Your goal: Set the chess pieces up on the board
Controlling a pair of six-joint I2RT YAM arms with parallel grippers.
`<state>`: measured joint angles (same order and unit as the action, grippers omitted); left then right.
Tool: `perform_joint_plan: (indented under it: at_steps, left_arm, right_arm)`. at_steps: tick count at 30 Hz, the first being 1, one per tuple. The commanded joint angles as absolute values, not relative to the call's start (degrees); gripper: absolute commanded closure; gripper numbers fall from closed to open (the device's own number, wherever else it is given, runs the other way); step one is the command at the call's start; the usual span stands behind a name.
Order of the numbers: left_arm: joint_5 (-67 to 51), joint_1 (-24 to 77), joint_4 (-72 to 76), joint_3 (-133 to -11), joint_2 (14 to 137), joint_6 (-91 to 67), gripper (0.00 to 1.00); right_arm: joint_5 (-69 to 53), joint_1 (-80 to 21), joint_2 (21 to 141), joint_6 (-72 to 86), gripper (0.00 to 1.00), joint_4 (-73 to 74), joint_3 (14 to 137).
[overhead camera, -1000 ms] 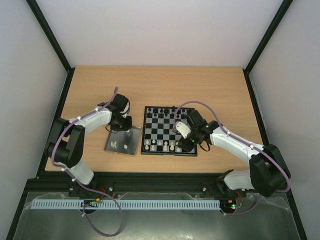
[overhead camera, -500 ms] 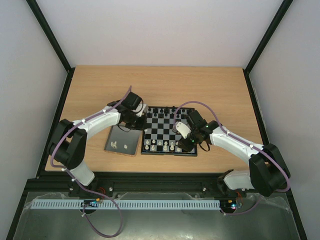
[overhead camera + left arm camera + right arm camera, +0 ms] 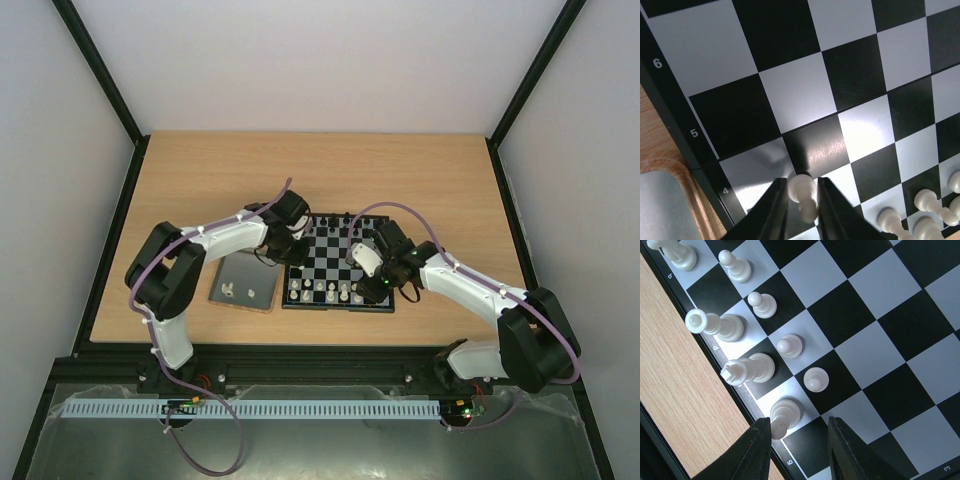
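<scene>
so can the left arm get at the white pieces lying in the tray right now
Probably not yet: its jaws hold a white pawn over the board. The tray with those pieces lies uncovered beside it, so once the pawn is set down the way looks free.

A light wooden table point(image 3: 320, 170) sits in soft, even light. Plain white walls point(image 3: 320, 60) rise behind it and on both sides, with black posts point(image 3: 100, 70) slanting up from its far corners. Along its near edge runs a black rail point(image 3: 320, 358), and beyond that a grey metal trough point(image 3: 560, 440) holds a white slotted strip point(image 3: 250, 409).
</scene>
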<state>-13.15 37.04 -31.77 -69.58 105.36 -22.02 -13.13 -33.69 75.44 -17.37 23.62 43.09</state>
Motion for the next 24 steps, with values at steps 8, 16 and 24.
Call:
perform_joint_plan:
  at_steps: [8,16,24]
  left_arm:
    - [-7.6,35.5,-36.1,-71.3,97.8,-19.6,0.74]
    - [-6.1,28.8,-34.4,-63.4,86.4,-17.6,0.7]
    - [4.9,24.5,-28.5,-53.5,74.7,-17.3,0.63]
  right_arm:
    - [-13.3,-33.4,75.7,-17.7,0.66,24.4,42.9]
    - [-17.6,-33.5,78.5,-21.1,0.65,29.8,50.1]
    - [-16.5,-35.3,88.6,-21.2,0.63,33.4,63.3]
